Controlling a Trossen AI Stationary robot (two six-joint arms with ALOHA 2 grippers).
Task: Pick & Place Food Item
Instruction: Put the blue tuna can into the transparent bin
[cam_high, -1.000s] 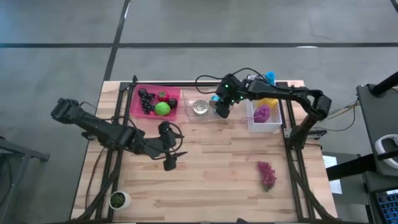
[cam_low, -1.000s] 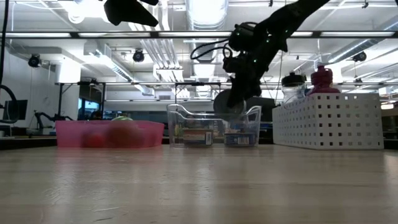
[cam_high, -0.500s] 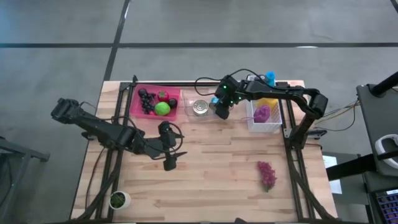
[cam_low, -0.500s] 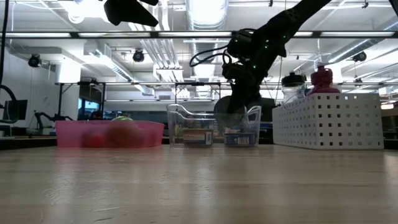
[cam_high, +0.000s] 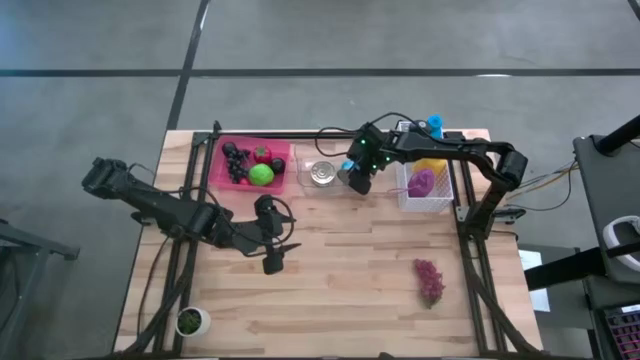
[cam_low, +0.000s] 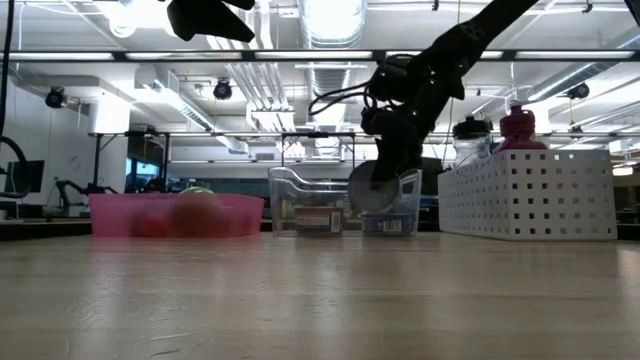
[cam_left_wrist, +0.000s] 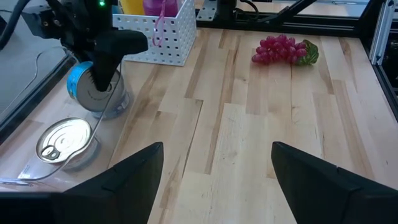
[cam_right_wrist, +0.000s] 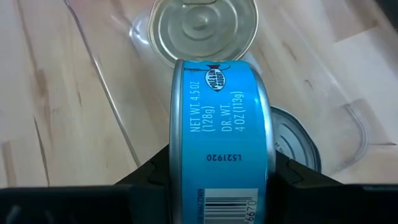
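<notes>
Wooden table (cam_high: 340, 270) | right claw (cam_right_wrist: 214, 177) clamped on blue can (cam_right_wrist: 217, 137) | over clear bin (cam_low: 300, 195)

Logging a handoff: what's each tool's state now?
Left tool: open, empty, above the table's middle.
Right tool: shut on the blue can, over the clear bin.

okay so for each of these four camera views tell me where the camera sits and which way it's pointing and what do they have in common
High view: overhead, straight down on the table; both arms show.
Low view: tabletop height, level across to the clear bin; the right arm descends.
Left wrist view: on the left arm above the table, facing the grapes; own fingers at the bottom.
Right wrist view: on the right arm, looking down; the right hand grips the blue can.
Shared: that can shows in both wrist views.
</notes>
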